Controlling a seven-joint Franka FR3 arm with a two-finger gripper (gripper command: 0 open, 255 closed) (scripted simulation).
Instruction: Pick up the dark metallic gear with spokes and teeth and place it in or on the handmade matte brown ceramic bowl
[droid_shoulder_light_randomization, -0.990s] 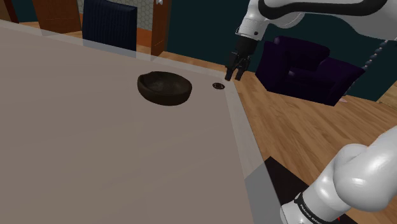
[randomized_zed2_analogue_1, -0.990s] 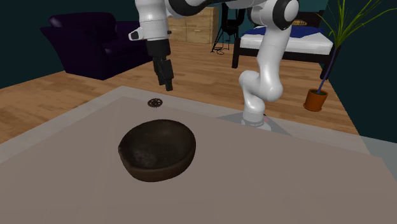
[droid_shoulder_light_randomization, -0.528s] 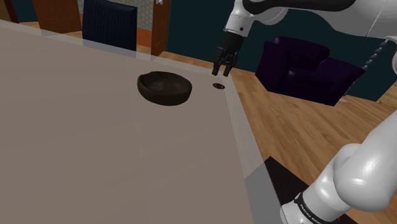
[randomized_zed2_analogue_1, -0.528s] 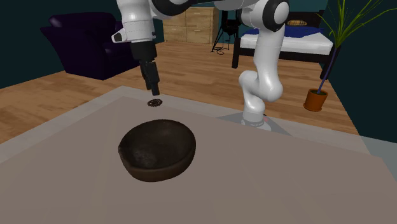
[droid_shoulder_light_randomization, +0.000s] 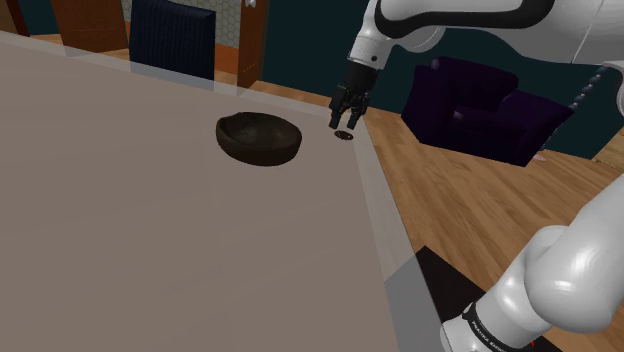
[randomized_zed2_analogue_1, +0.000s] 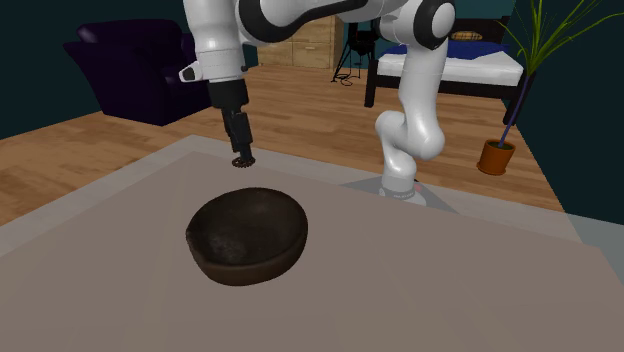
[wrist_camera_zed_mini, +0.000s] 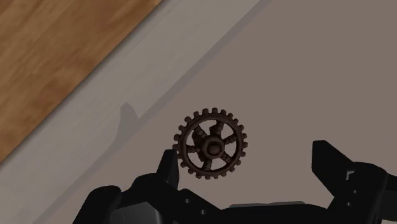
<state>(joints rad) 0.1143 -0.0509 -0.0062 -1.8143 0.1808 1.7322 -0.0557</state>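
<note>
A small dark toothed gear with spokes (droid_shoulder_light_randomization: 344, 135) (randomized_zed2_analogue_1: 241, 163) lies flat near the grey table's corner. In the wrist view the gear (wrist_camera_zed_mini: 210, 144) sits on the table between the fingers, nearer one fingertip (wrist_camera_zed_mini: 168, 167), with a gap to the other. My black gripper (droid_shoulder_light_randomization: 343, 124) (randomized_zed2_analogue_1: 243, 153) (wrist_camera_zed_mini: 248, 167) hangs open just above the gear and holds nothing. The dark brown bowl (droid_shoulder_light_randomization: 260, 139) (randomized_zed2_analogue_1: 247, 238) stands upright and empty a short way from the gear, further in on the table.
The table edge (droid_shoulder_light_randomization: 372, 165) runs close by the gear, with wood floor (droid_shoulder_light_randomization: 470, 200) beyond it. A dark purple armchair (droid_shoulder_light_randomization: 480, 105) stands past the corner, and a dark blue chair (droid_shoulder_light_randomization: 172, 38) stands at the table's far side. The arm's base (randomized_zed2_analogue_1: 400, 185) rises at the table's far edge.
The gripper has come down and across toward the bowl's side until it hangs right over the gear. Gear and bowl have not moved.
</note>
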